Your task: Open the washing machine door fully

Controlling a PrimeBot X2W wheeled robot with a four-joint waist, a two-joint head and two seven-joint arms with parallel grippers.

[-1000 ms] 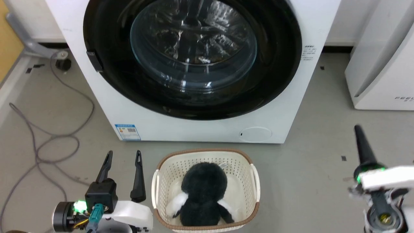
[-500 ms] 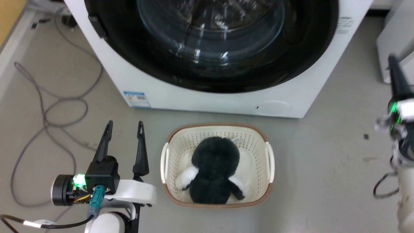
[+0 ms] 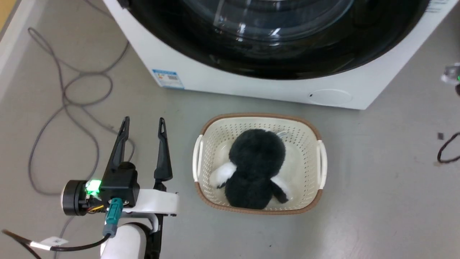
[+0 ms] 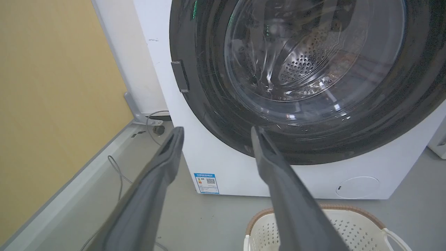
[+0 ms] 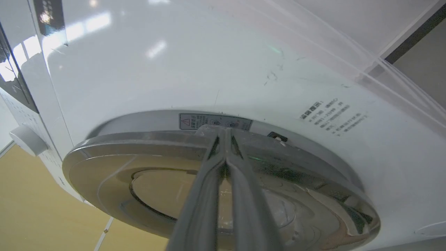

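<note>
The washing machine (image 3: 201, 81) stands on the floor (image 3: 377, 180) with the washing machine door (image 4: 348, 139) slightly ajar, a gap behind its rim. The right gripper (image 5: 225, 130), jaws pressed together, points at the door's edge; a shallow purchase may slip off. The left gripper (image 3: 143, 120) hovers spread, empty.

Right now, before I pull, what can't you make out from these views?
- Head view: the top edge cuts off most of the washing machine door.
- Right wrist view: the right gripper is shut at the door's rim; whether its tips hook behind it is hidden by the rim.
- Left wrist view: the blue label has print too small to read.
</note>
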